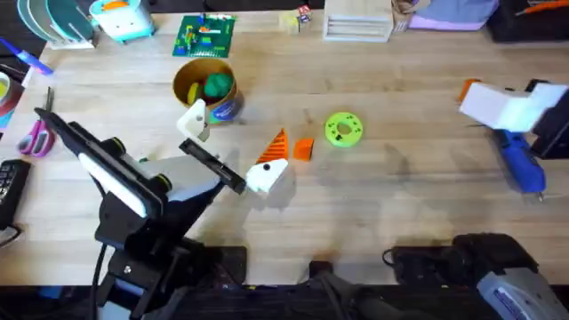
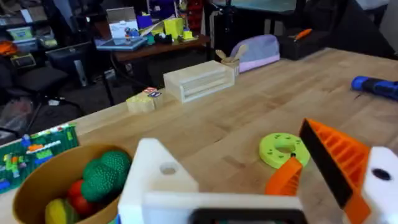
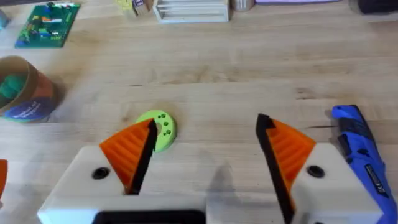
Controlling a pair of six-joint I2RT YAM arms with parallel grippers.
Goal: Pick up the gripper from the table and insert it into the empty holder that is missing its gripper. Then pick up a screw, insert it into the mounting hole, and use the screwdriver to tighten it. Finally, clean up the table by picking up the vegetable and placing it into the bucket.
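The left hand [image 1: 233,149], spread wide and empty, has 1 bare white holder [image 2: 155,168]; the loose orange tip [image 1: 303,148] waits beside it on the worktop [image 1: 400,204]. The right hand [image 3: 205,155] gapes wide near the screwdriver [image 3: 364,155].

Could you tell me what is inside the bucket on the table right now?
The bucket holds a bumpy green vegetable, with something red and something yellow beside it. Whatever lies beneath them on the bucket's bottom is covered.

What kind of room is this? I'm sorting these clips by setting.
Probably a robotics lab or workshop: a wooden table with a blue screwdriver and a green toy-brick baseplate, plus desks, chairs and equipment cluttering the background of the left wrist view.
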